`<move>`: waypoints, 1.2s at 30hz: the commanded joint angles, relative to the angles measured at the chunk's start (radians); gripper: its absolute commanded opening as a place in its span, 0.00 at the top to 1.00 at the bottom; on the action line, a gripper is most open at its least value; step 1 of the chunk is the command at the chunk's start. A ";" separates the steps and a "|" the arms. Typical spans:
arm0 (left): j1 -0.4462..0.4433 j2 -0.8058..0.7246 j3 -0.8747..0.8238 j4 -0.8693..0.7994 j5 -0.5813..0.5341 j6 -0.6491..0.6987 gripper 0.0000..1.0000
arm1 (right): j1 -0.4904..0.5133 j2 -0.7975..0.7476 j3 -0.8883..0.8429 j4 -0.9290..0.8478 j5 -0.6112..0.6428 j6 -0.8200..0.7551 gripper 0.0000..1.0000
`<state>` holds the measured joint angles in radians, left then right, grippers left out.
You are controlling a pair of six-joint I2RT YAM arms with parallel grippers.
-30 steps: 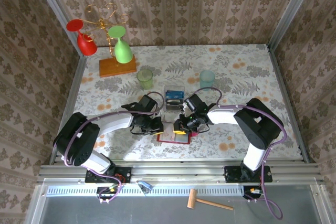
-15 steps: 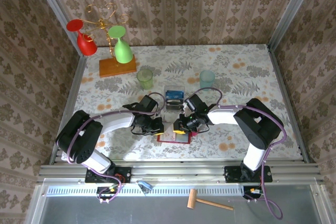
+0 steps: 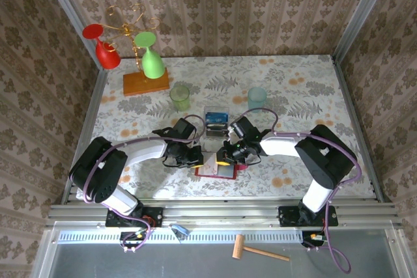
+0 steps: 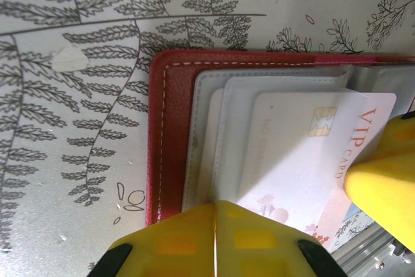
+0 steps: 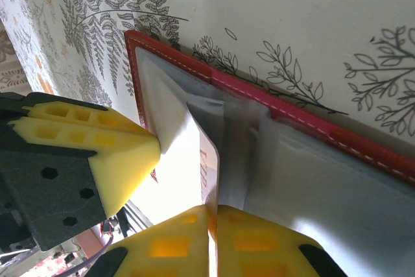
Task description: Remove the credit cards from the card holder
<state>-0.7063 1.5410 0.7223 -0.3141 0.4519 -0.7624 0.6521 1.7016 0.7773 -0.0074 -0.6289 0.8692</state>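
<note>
Your two arms meet over the red card holder (image 3: 215, 170), which lies open on the floral desk (image 3: 313, 83) at 6 o'clock from the desk's middle, close to the near edge. Your left jaws come in from 9 o'clock and are closed. In the left wrist view their yellow pads (image 4: 175, 244) press together at 6 o'clock, right at the edge of the grey plastic pockets, and they appear to pinch one pocket leaf of the card holder. Your right jaws reach in from 3 o'clock and are closed on a white credit card (image 4: 292, 160). The right wrist view shows the card's edge running straight into the seam between the right pads (image 5: 259, 244). The card carries a gold chip and red "VIP CARD" lettering. It sticks partly out of its pocket toward 3 o'clock in the left wrist view, where one right pad sits on it at 4 o'clock. Seen from the right wrist, the left pads touch the lifted pocket leaf just beside the card at 9 o'clock. At 12 o'clock from the card holder, near but apart from it, stands a clear box (image 3: 216, 122) with blue cards inside. A green cup (image 3: 180, 97) stands at 11 o'clock from that box and a pale teal cup (image 3: 257, 97) at 1 o'clock. A glass stand (image 3: 146, 83) occupies the desk's 10 o'clock corner.
</note>
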 commanded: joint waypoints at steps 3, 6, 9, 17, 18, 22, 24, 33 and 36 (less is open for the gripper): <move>-0.002 0.011 -0.009 -0.051 -0.013 0.016 0.91 | -0.017 -0.040 -0.032 -0.052 0.020 -0.021 0.92; -0.003 0.010 -0.012 -0.052 -0.016 0.014 0.91 | -0.025 -0.054 -0.048 -0.058 0.020 -0.028 0.92; -0.004 0.005 -0.017 -0.052 -0.019 0.011 0.91 | -0.037 -0.069 -0.062 -0.067 0.020 -0.037 0.92; -0.006 -0.020 -0.029 -0.054 -0.028 -0.004 0.91 | -0.066 -0.129 -0.070 -0.138 0.021 -0.087 0.92; -0.007 -0.023 -0.030 -0.056 -0.028 -0.005 0.91 | -0.070 -0.138 -0.067 -0.152 0.023 -0.096 0.93; -0.008 -0.035 -0.036 -0.058 -0.034 -0.015 0.91 | -0.080 -0.173 -0.051 -0.217 0.035 -0.132 0.94; -0.009 -0.043 -0.040 -0.057 -0.036 -0.019 0.91 | -0.081 -0.185 -0.033 -0.259 0.045 -0.156 0.94; -0.007 -0.074 -0.044 -0.055 -0.044 -0.028 0.90 | -0.081 -0.197 0.085 -0.438 0.112 -0.269 0.99; -0.002 -0.082 -0.043 -0.053 -0.051 -0.025 0.87 | -0.081 -0.186 0.139 -0.516 0.150 -0.326 1.00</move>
<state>-0.7120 1.4834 0.6872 -0.3378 0.4198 -0.7822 0.5755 1.5284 0.8627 -0.4042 -0.5350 0.6235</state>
